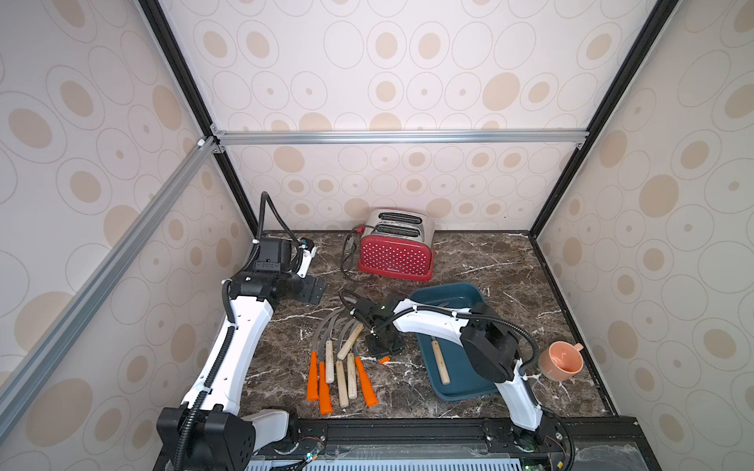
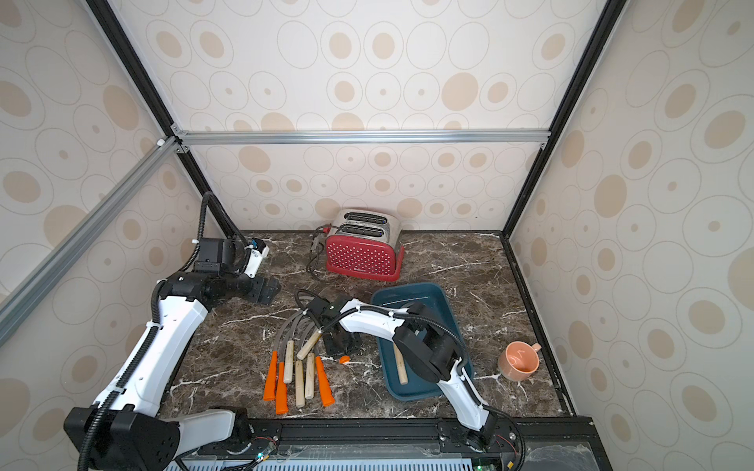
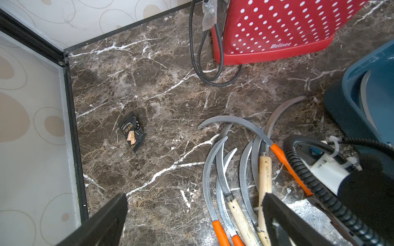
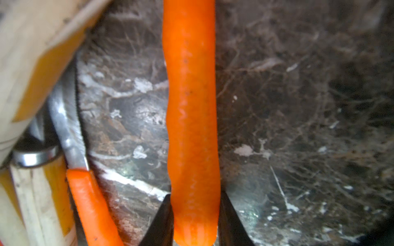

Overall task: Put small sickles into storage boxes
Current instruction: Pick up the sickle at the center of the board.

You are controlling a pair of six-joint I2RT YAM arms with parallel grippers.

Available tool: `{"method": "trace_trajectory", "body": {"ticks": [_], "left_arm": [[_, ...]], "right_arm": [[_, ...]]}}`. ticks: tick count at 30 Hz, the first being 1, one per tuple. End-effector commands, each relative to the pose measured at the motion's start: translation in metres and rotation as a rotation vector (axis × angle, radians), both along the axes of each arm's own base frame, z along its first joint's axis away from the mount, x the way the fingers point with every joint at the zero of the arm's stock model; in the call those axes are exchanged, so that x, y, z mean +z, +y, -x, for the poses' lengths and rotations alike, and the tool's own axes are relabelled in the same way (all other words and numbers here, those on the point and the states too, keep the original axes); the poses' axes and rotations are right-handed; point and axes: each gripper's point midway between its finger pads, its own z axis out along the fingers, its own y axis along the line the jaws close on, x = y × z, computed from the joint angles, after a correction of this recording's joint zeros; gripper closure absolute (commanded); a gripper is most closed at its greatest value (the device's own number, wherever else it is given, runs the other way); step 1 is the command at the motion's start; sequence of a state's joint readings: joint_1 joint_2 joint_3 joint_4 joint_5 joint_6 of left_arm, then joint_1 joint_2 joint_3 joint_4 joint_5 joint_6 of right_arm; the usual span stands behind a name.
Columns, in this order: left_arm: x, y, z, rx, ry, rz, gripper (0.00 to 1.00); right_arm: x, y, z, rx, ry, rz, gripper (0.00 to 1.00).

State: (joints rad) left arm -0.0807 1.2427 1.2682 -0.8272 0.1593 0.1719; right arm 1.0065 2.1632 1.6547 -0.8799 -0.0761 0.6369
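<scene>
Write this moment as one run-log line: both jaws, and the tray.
right jaws: shut on orange-handled sickle | left jaws: open, empty | tray: wooden-handled sickle inside | other sickles: on table

Both top views are bright and even, bent at the edges. The right wrist view blurs the orange handle (image 4: 191, 127); the left wrist view shows glare on the desk (image 3: 298, 210) at five o'clock.
</scene>
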Motion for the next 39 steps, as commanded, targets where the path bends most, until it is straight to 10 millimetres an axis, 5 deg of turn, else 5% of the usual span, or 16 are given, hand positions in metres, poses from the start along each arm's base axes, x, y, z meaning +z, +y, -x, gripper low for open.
{"method": "trace_trajectory", "body": {"ticks": [1, 23, 39], "left_arm": [[0.009, 0.001, 0.002, 0.006, -0.015, -0.009, 0.01], [0.021, 0.002, 0.002, 0.013, -0.042, -0.001, 0.01], [0.049, 0.003, 0.001, 0.022, -0.101, 0.002, 0.01]], "right_arm": [[0.016, 0.004, 0.003, 0.04, -0.007, -0.044, 0.97], [0.039, 0.012, 0.009, 0.034, 0.087, -0.231, 0.97], [0.067, 0.024, 0.012, 0.026, 0.178, -0.433, 0.97]]}}
